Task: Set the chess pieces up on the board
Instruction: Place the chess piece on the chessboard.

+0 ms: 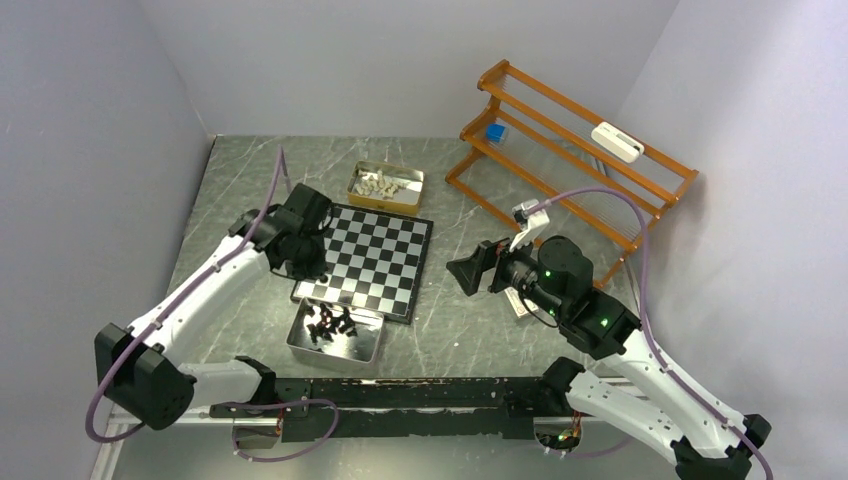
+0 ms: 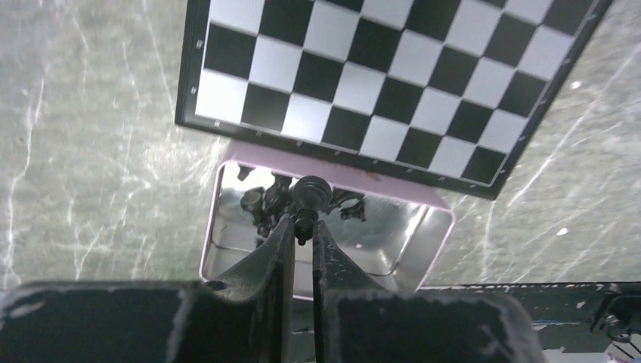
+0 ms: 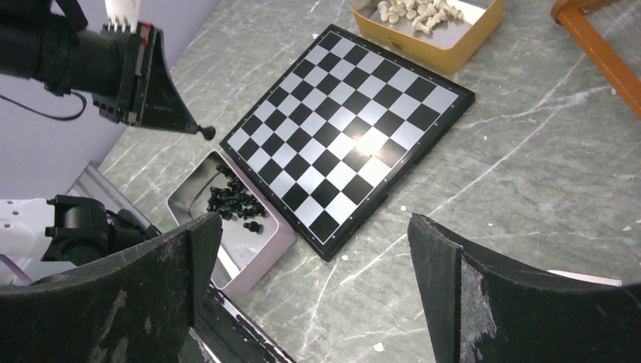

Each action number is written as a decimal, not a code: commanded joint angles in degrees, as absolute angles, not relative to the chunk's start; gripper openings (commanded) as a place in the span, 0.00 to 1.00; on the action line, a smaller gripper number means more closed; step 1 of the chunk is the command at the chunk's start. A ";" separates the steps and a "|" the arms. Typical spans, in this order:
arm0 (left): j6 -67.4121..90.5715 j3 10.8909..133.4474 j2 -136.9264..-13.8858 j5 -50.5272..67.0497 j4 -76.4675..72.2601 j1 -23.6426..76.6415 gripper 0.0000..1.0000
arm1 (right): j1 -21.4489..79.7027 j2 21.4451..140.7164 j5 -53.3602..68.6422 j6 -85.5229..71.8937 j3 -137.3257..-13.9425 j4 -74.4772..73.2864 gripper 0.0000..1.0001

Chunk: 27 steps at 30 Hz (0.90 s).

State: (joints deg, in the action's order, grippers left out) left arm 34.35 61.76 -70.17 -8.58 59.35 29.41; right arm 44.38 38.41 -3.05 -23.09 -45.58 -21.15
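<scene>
The chequered board (image 1: 372, 260) (image 2: 378, 76) (image 3: 348, 121) lies on the marble table with no piece on the squares in view. My left gripper (image 2: 302, 227) (image 1: 305, 262) hovers near the board's near-left corner, above the silver tray. It is shut on one black chess piece (image 2: 310, 198) (image 3: 205, 132), whose base sticks out past the fingertips. More black pieces (image 1: 332, 322) (image 3: 230, 200) lie heaped in the silver tray (image 1: 300, 345) (image 2: 446, 227). Cream-white pieces (image 1: 380, 184) (image 3: 416, 11) fill a gold tray (image 1: 412, 200) (image 3: 446, 49) beyond the board. My right gripper (image 1: 470, 275) (image 3: 314, 227) hangs open and empty, right of the board.
An orange wooden rack (image 1: 570, 150) stands at the back right, holding a small blue object (image 1: 494, 132) and a white object (image 1: 615, 142). Grey walls close in the table on three sides. A black rail (image 1: 400, 392) runs along the near edge.
</scene>
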 commanded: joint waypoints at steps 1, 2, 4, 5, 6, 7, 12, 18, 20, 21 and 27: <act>29.51 67.96 -74.96 -5.81 56.64 29.90 0.13 | 44.59 38.82 -3.93 -23.58 -47.16 -22.21 0.98; 28.85 69.24 -76.44 -5.31 55.89 30.15 0.12 | 44.66 38.88 -4.18 -23.82 -47.12 -22.49 0.98; 27.72 71.75 -79.18 -5.18 54.52 31.07 0.12 | 44.56 38.95 -4.94 -24.36 -47.19 -23.49 0.98; 27.43 72.93 -80.64 -5.12 54.09 31.59 0.12 | 44.60 38.86 -5.67 -24.65 -47.26 -24.00 0.98; 27.16 74.23 -81.95 -5.27 53.73 32.34 0.12 | 44.58 38.74 -6.42 -24.81 -47.43 -24.52 0.98; 27.00 75.31 -83.42 -5.42 53.40 33.13 0.12 | 44.56 38.67 -7.32 -25.05 -47.58 -25.10 0.98; 27.35 79.48 -90.66 -7.34 50.90 40.03 0.12 | 44.61 37.79 -10.25 -25.98 -48.35 -27.35 0.98; 27.77 85.27 -99.82 -10.62 50.65 47.66 0.11 | 44.61 36.01 -10.73 -27.69 -46.95 -27.18 0.98; 28.09 85.92 -101.87 -11.56 50.24 48.90 0.11 | 44.58 35.87 -10.80 -28.17 -46.93 -27.56 0.98; 28.15 85.91 -102.66 -11.56 49.86 49.45 0.11 | 44.59 35.71 -10.82 -28.20 -47.01 -27.80 0.98; 29.74 84.60 -105.01 -11.52 48.53 51.92 0.12 | 44.59 34.69 -11.98 -27.96 -47.46 -29.12 0.98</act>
